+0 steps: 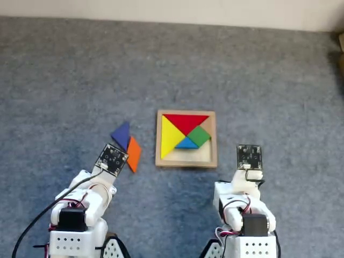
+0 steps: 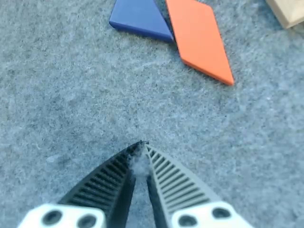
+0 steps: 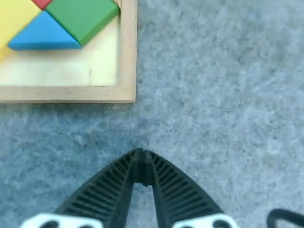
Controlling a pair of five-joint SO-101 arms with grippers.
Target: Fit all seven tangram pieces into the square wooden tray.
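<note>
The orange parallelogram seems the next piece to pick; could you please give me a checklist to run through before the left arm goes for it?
1. Left gripper open for a grasp: not ok, shut and empty.
2. Orange parallelogram flat on the mat: ok.
3. Parallelogram free of neighbours: not ok, the dark blue triangle touches it.
4. Room in the wooden tray: ok, bare floor along the side nearest the arms.
5. Right gripper clear of the tray: ok, shut over the mat beside its corner.
</note>
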